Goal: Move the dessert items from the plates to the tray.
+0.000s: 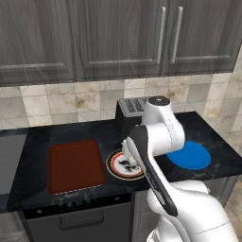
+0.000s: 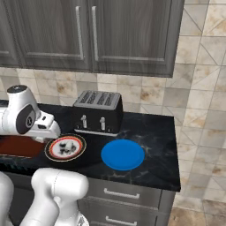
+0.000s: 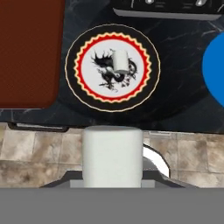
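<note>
One white marshmallow (image 3: 113,155) looms close to the hand camera, and my gripper (image 3: 113,177) is shut on it, its fingertips hidden behind it. The second marshmallow (image 3: 121,62) lies on the red-rimmed patterned plate (image 3: 74,65), slightly right of the dark centre pattern. My gripper (image 1: 127,152) hangs above that plate (image 1: 113,168). The dark red-brown tray (image 1: 75,165) lies just left of the plate, with nothing on it. The blue plate (image 1: 191,156) to the right is bare.
A black toaster (image 1: 130,109) stands behind the plates against the tiled wall. The counter's front edge (image 3: 109,124) runs just below the patterned plate, with the floor beyond it. Grey cabinets hang overhead.
</note>
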